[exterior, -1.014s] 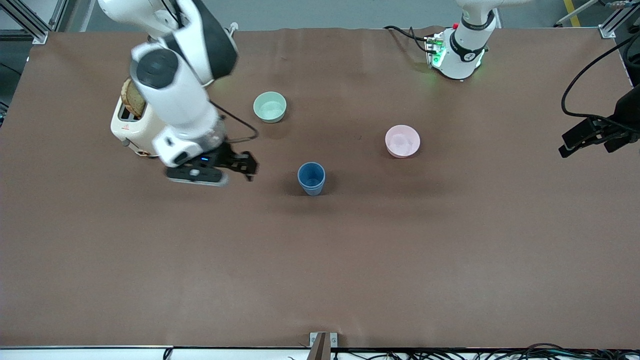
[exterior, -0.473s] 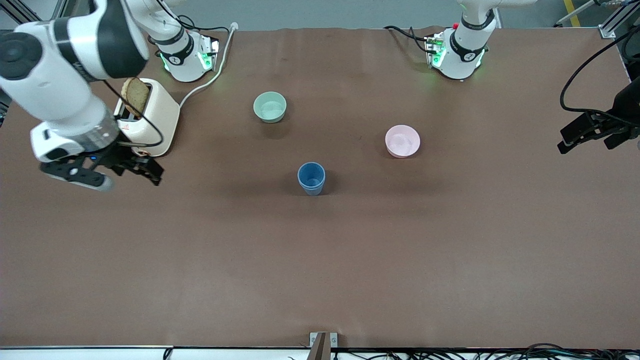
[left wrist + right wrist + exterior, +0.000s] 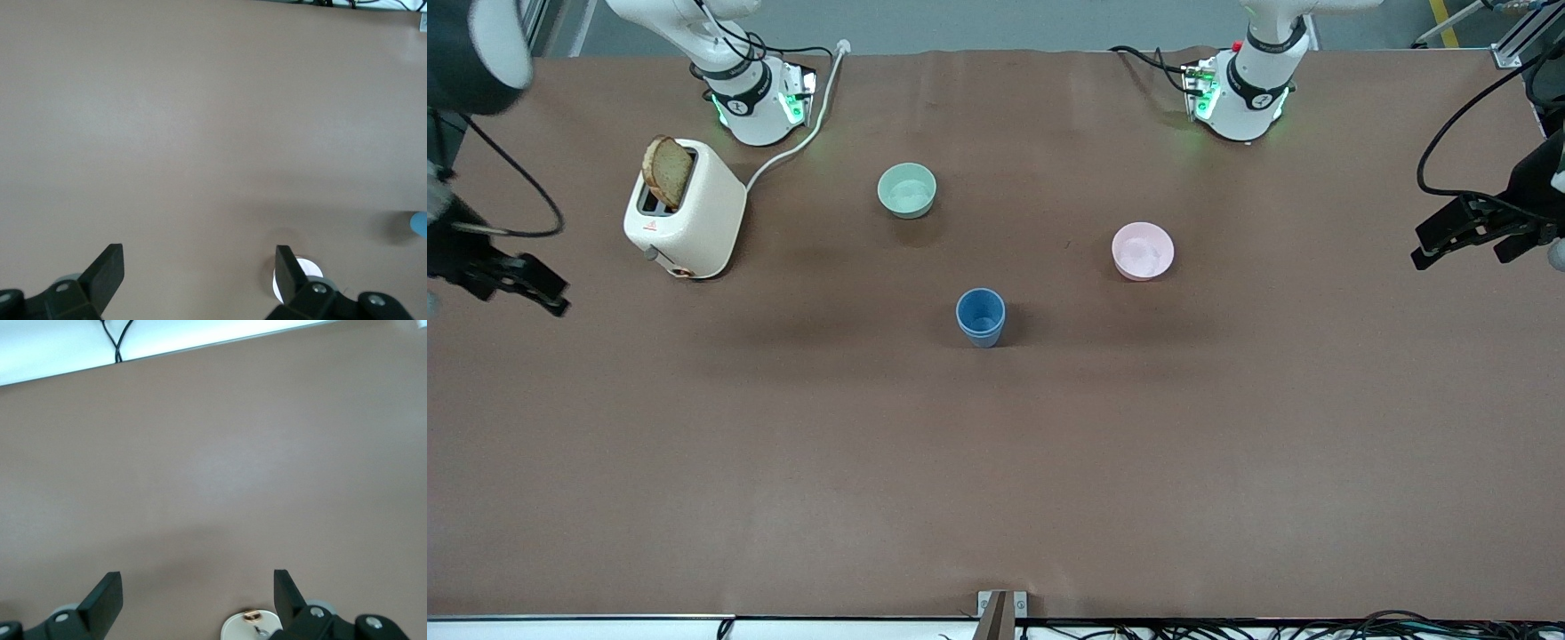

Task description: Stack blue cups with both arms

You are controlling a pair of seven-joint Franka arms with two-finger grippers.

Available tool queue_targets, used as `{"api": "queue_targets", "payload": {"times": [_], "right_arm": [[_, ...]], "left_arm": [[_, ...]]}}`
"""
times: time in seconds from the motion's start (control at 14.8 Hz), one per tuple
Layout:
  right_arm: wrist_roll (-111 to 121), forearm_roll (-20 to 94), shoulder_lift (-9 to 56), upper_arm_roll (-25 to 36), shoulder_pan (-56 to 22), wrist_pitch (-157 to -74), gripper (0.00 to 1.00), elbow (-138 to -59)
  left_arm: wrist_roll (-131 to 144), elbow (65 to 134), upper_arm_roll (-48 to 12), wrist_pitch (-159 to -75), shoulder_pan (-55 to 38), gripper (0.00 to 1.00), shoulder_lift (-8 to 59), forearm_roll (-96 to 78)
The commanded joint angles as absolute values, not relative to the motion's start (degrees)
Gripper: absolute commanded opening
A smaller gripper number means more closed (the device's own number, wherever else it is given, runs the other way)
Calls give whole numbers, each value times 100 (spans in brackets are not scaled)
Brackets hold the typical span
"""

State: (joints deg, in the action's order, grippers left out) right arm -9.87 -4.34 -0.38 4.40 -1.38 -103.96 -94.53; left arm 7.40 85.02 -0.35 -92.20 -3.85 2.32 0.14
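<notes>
Blue cups (image 3: 981,316) stand nested, one inside the other, as a single upright stack on the brown table (image 3: 996,462); a second rim shows just below the top one. Taking the stack as the landmark: the pale pink bowl (image 3: 1143,251) sits near it, farther from the front camera and toward the left arm's end; the mint-green bowl (image 3: 907,190) sits farther still from the camera, toward the right arm's end; the cream toaster (image 3: 685,213) with its slice of toast (image 3: 668,171) stands well apart from the stack, toward the right arm's end.

The change is in the right arm. A second ago its hand hung high between the toaster and the stack; half a second ago it had swung out past the toaster; now the right hand (image 3: 511,280) is at the table's edge, well apart from the stack, fingers spread wide and empty. The left hand (image 3: 1463,233) waits over the other end of the table, hardly moved over that second, its fingers likewise apart and holding nothing. The stack, bowls and toaster have not shifted.

Judging from this, the stacking looks done: both arms are clear of the cups, and nothing more seems to need grasping
</notes>
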Motion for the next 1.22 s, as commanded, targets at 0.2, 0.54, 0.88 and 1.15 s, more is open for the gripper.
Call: {"api": "queue_targets", "payload": {"times": [0.2,0.54,0.88,1.15], "right_arm": [[-19,-211,-62,334,439,-8835,100,-8237],[290,-193,-332,316,457,-7980,100,-8374],[299,-114,-448,316,448,-8086,100,-8569],[412,-26,-404,316,440,-8490,100,-8569]], "left_arm": [[694,9061,0,-8947,-519,100,-8,132],[703,9026,-9,-9597,-492,100,-35,70],[624,8991,-18,-9562,-483,100,-26,88],[606,8824,9,-9562,-448,100,53,62]]}}
